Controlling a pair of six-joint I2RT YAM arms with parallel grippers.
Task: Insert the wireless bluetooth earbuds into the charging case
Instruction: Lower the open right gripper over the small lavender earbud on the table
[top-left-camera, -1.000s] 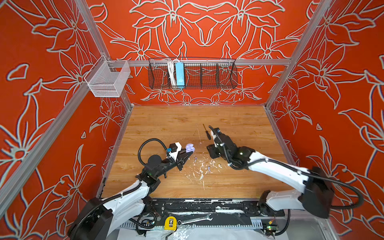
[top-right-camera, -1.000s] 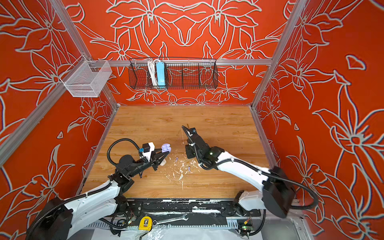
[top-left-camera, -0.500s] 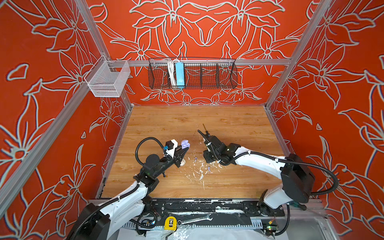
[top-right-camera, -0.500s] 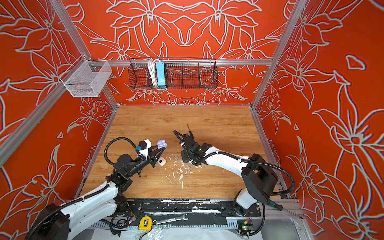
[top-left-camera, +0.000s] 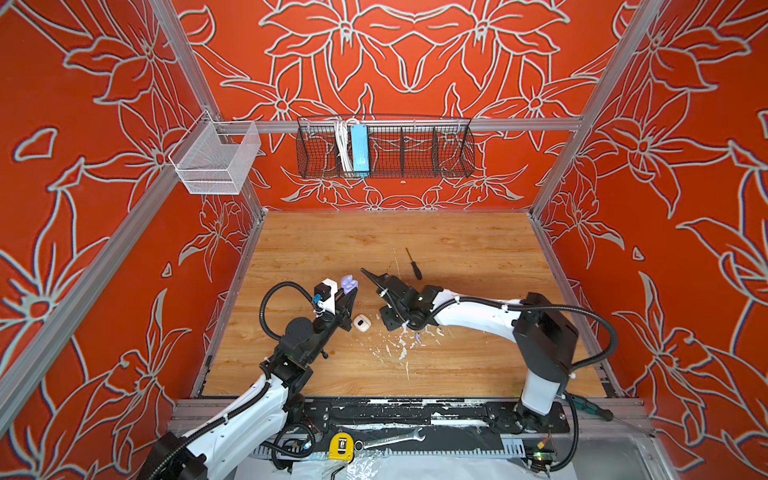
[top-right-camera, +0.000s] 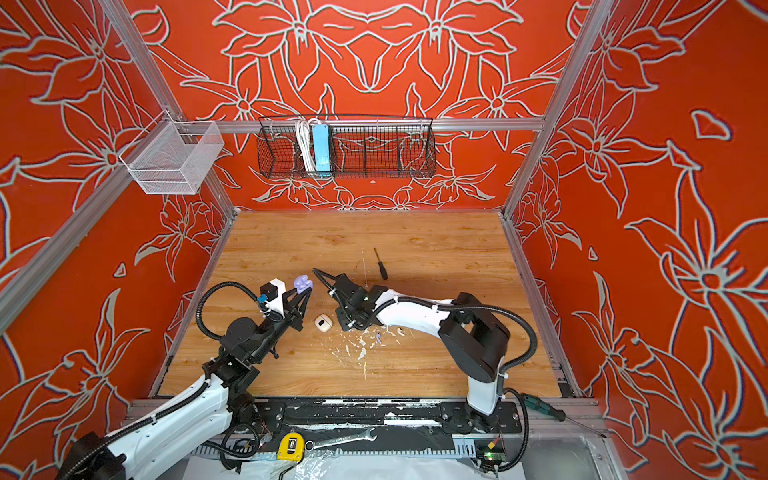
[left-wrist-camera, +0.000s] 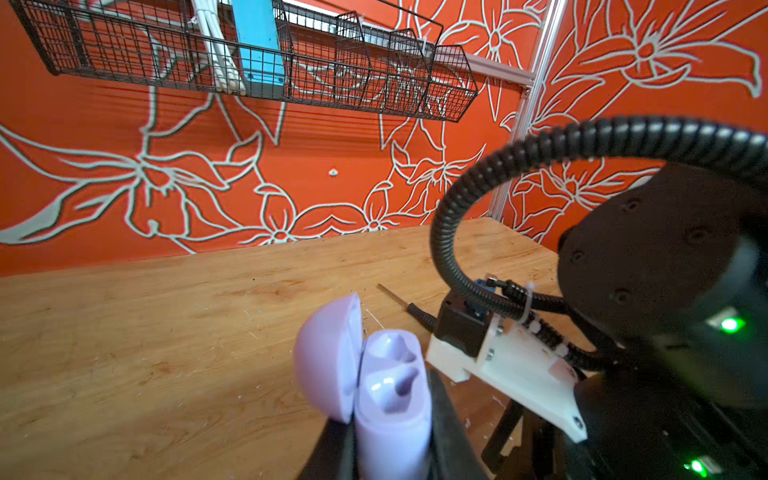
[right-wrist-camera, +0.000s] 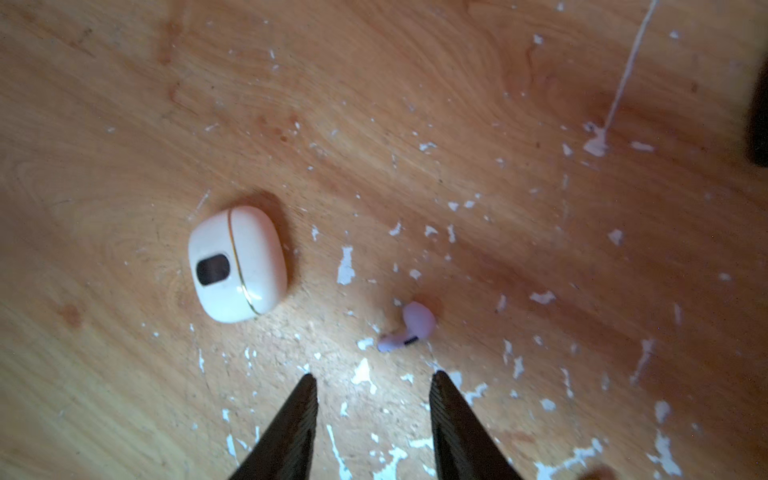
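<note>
My left gripper (top-left-camera: 348, 296) is shut on a lavender charging case (left-wrist-camera: 390, 399), held upright above the table with its lid (left-wrist-camera: 328, 357) swung open; both wells look empty. The case shows in both top views (top-left-camera: 349, 284) (top-right-camera: 303, 284). A closed cream-white case (right-wrist-camera: 237, 264) (top-left-camera: 360, 323) lies on the wood between the arms. My right gripper (right-wrist-camera: 372, 380) points down at the table, open and empty. One lavender earbud (right-wrist-camera: 409, 328) lies on the wood just beyond its fingertips (right-wrist-camera: 309, 384). The other earbuds do not show clearly.
White paint-like flecks (top-left-camera: 399, 349) cover the wood around the earbud. A black screwdriver (top-left-camera: 414, 266) lies farther back. A black wire basket (top-left-camera: 384, 147) and a white mesh bin (top-left-camera: 216, 160) hang on the walls. Tape measure (top-left-camera: 340, 446) and wrench (top-left-camera: 390, 438) lie on the front rail.
My left gripper has carried the lavender case up and back to the left, uncovering the cream-white case. My right arm swung its elbow left, and its gripper moved left and down over the flecks.
</note>
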